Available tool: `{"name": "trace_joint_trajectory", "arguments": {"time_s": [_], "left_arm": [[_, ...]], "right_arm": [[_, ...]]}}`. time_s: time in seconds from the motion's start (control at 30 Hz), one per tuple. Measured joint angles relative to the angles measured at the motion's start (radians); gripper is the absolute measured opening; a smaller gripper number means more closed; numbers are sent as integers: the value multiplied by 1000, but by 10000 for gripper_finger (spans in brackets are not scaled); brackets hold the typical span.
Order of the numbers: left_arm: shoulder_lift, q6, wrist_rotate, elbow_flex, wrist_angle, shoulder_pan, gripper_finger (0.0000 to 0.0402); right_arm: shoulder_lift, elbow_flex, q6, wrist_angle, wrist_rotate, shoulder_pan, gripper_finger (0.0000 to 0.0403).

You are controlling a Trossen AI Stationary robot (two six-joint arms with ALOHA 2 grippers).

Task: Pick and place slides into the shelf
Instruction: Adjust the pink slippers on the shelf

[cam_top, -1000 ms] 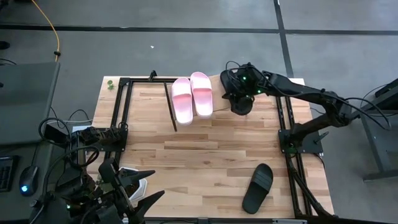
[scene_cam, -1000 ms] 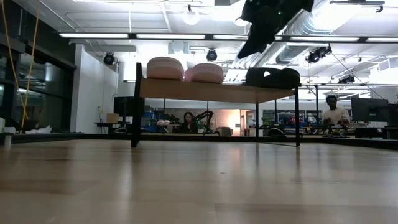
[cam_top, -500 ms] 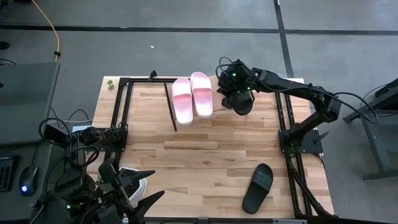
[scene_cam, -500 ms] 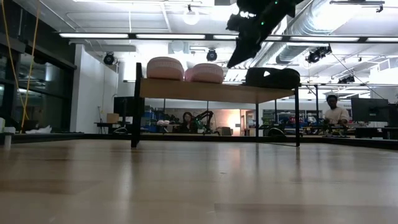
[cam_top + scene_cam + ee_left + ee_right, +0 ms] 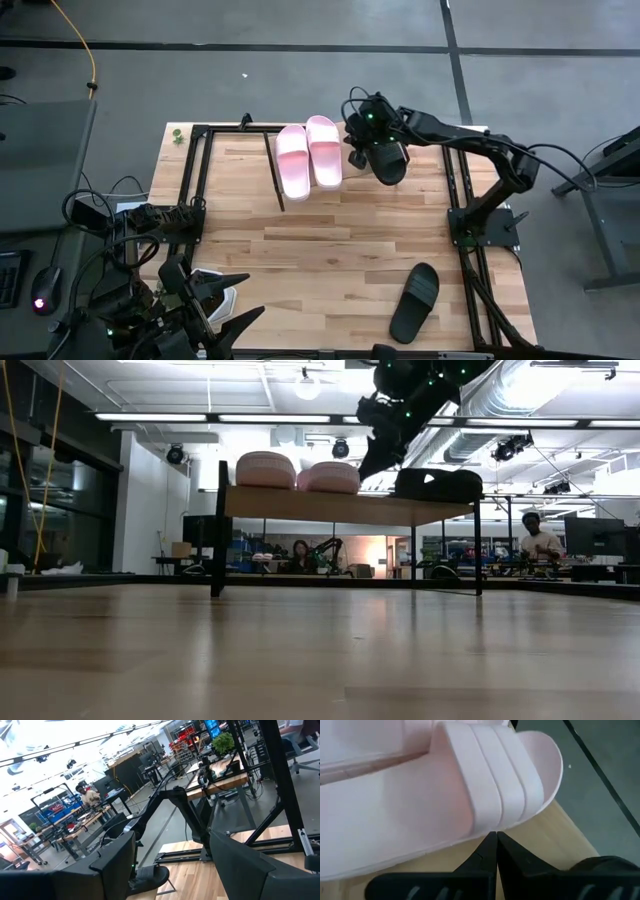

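Two pale pink slides [image 5: 293, 162] [image 5: 323, 150] lie side by side on the shelf [image 5: 320, 506], soles down. One black slide [image 5: 390, 162] lies on the shelf to their right. The other black slide [image 5: 415, 302] lies on the tabletop near the right front. My right gripper [image 5: 357, 143] is shut and hovers between the right pink slide [image 5: 470, 805] and the black slide [image 5: 600, 866]. Its tips point at the pink slide's side. My left gripper [image 5: 245, 298] waits open at the table's near left corner. My right gripper [image 5: 496, 840] has its shut fingertips right at the sole edge [image 5: 485, 832] of the right pink slide, beside the strap, slanting down from the table's right. I cannot tell whether they touch it. The slide lies flat on the shelf.
Black metal frame rails [image 5: 200, 180] [image 5: 462, 215] run along both sides of the butcher-block tabletop [image 5: 320, 260]. The shelf stands on thin black legs [image 5: 217, 525] at the far side. People sit at benches in the room behind [image 5: 540, 540].
My right gripper has moved toward the table's left, from above the black slide on the shelf to the gap beside the right pink slide, and has turned somewhat. All the slides lie where they were.
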Motion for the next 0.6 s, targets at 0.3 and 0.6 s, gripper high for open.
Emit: {"name": "trace_joint_trajectory", "arguments": {"time_s": [0.3,0.6], "left_arm": [[0,0,4,0,3,0,246],[0,0,13,0,4,0,246]], "right_arm": [[47,0,11,24,-6,0,0],[54,0,28,100,-63,24,0]]}}
